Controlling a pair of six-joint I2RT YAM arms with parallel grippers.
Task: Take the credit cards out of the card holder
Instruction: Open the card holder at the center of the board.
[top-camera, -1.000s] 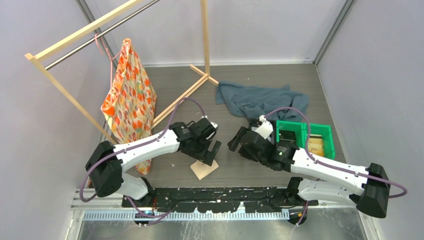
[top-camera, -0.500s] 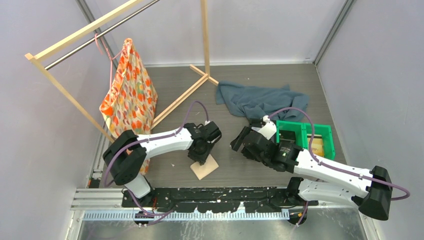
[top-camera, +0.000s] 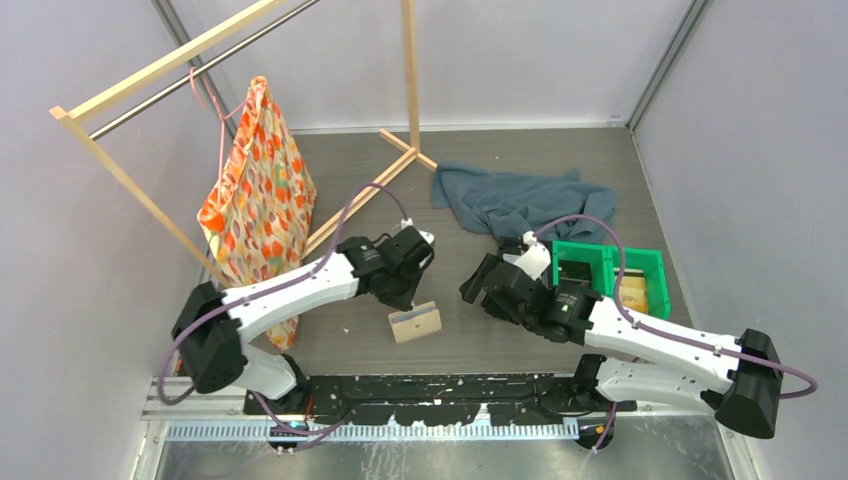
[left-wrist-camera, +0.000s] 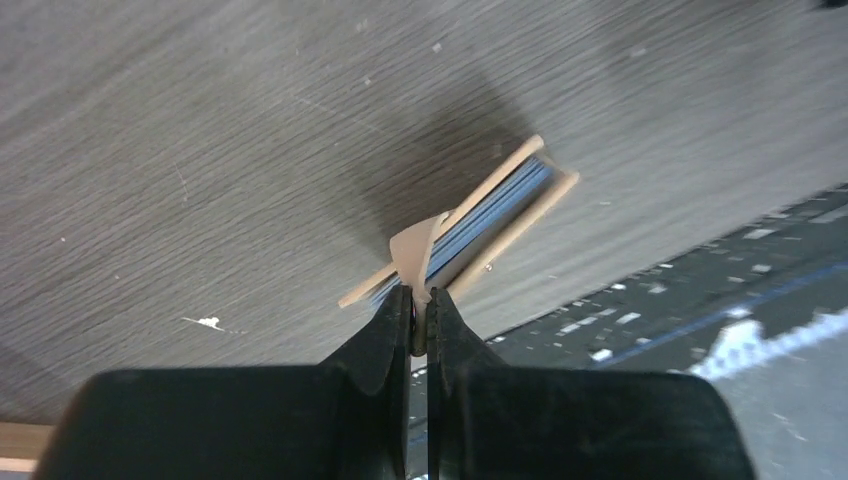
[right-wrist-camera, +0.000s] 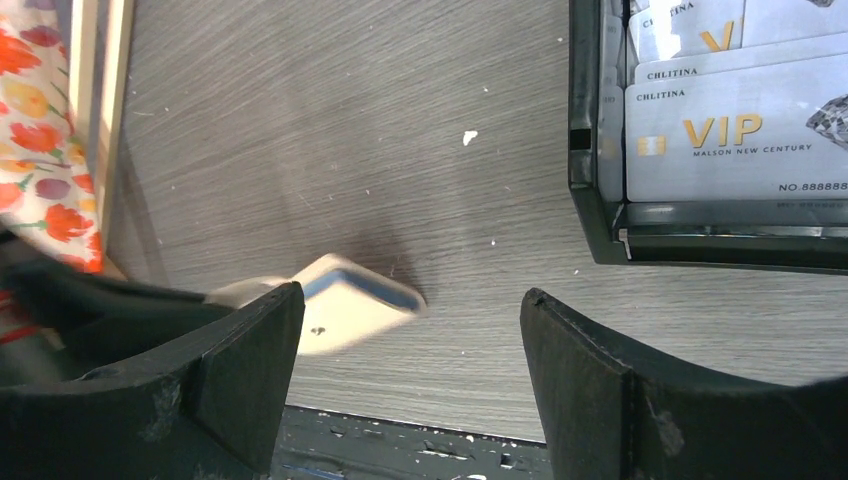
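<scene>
Tan card holder (top-camera: 414, 322) near tabletop's (top-camera: 455, 345) near edge, left gripper (left-wrist-camera: 420, 318) pinching only its side tab (left-wrist-camera: 412, 252). Thin hold may slip. Right gripper (right-wrist-camera: 410, 315) spread wide.

The card holder (top-camera: 414, 323) is sitting near the tabletop's (top-camera: 470, 160) near edge, about midway across. The left pincer (top-camera: 408, 298) is sitting at its 11 o'clock, touching its side tab (left-wrist-camera: 415, 255). The right pincer (top-camera: 484, 286) is hanging at the holder's 2 o'clock, apart from it. A bin (top-camera: 610, 262) is sitting at 3 o'clock, well apart. In the right wrist view a tray (right-wrist-camera: 590, 215) is lying at the holder's 2 o'clock, credit cards (right-wrist-camera: 730, 140) lying in it. A cloth (top-camera: 515, 200) is lying at 1 o'clock, farther back. A bag (top-camera: 260, 200) is hanging at 10 o'clock on a rack (top-camera: 410, 70).
</scene>
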